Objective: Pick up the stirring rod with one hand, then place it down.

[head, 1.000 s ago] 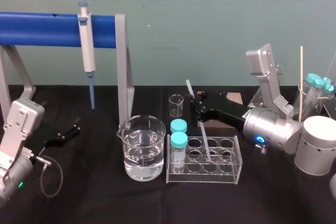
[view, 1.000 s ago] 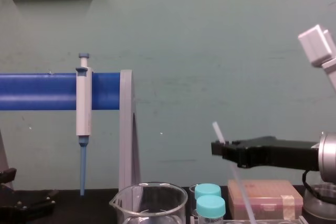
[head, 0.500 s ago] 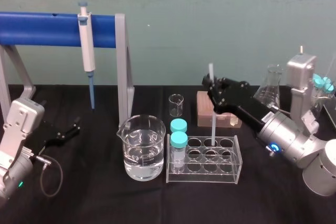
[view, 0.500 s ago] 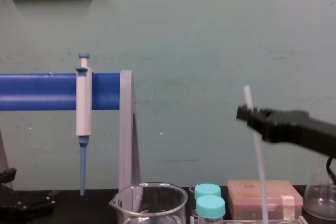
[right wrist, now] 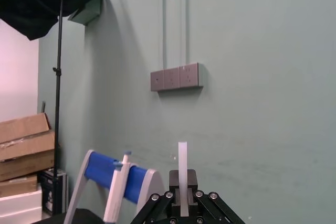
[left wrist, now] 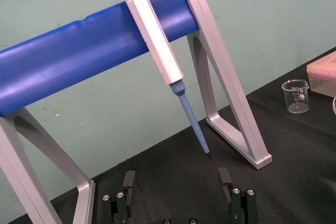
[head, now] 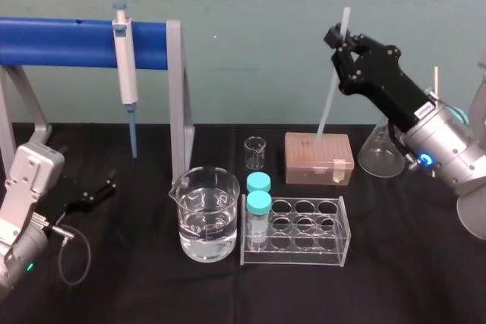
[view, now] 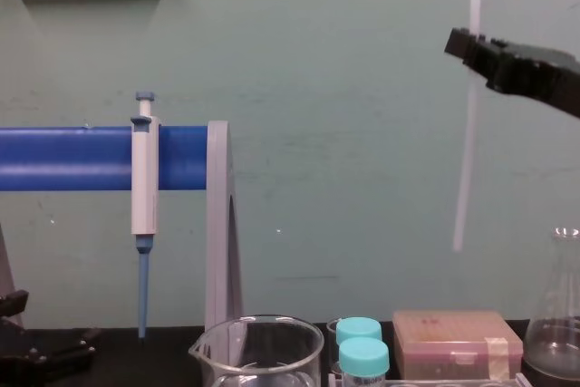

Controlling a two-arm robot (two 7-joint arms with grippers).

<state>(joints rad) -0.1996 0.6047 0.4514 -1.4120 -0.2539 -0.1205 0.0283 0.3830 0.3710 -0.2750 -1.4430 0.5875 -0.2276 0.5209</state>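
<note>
Your rod (head: 331,89) hangs near-upright, clear above the tip box (head: 319,158), with the flask (head: 377,153) beside it. The right gripper (head: 340,42), held high, pinches the rod near its top. The left gripper (head: 97,190) lies spread on the table.

On my chest camera:
- Right gripper (view: 466,45), upper right, clamped on the stirring rod (view: 465,151) near its top.
- The rod hangs almost upright, its lower end in the air well above the pink tip box (view: 453,342).
- Left: pipette (view: 144,178) hung on a blue bar (view: 63,158).
- Bottom edge: beaker (view: 258,351), teal-capped vials (view: 363,353), flask (view: 560,337).
</note>
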